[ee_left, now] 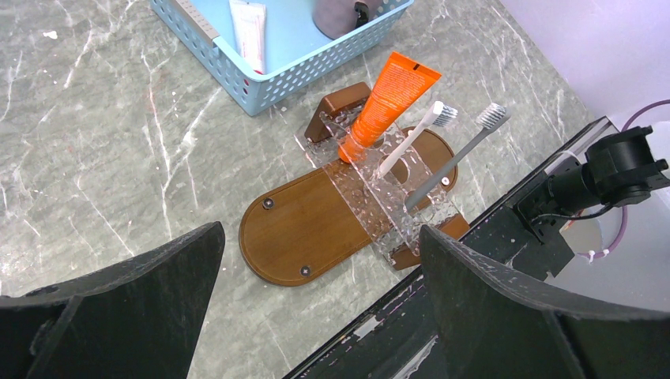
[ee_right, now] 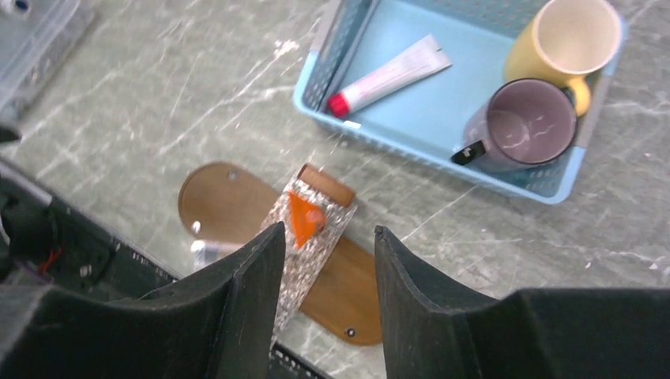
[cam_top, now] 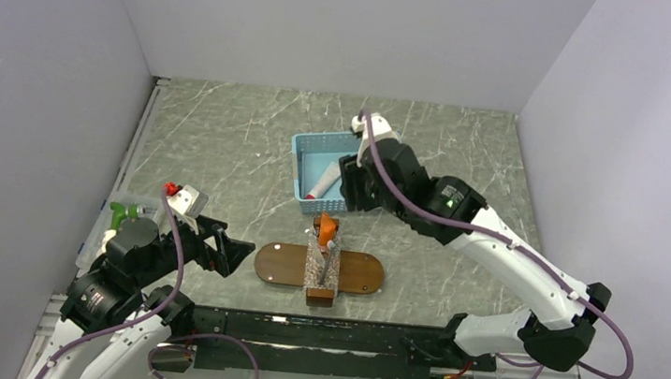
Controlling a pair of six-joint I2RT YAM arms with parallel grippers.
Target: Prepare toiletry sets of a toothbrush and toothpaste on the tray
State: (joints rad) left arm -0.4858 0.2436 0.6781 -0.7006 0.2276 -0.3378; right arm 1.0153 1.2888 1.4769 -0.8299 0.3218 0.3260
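The toothpaste stands tilted in the clear holder across the tray, near centre, with 2 toothbrushes. A white tube lies in the far basket, its long axis running near-left to far-right. The right gripper hangs just right of that tube, spread and empty, and looks the nearer arm for it. The left gripper, near-left of the tray, is spread and empty too.

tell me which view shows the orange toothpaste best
The left wrist view: the toothpaste stands full-length in the clear holder on the tray. Top external shows it small from above; the right wrist view shows only a blurred orange end.
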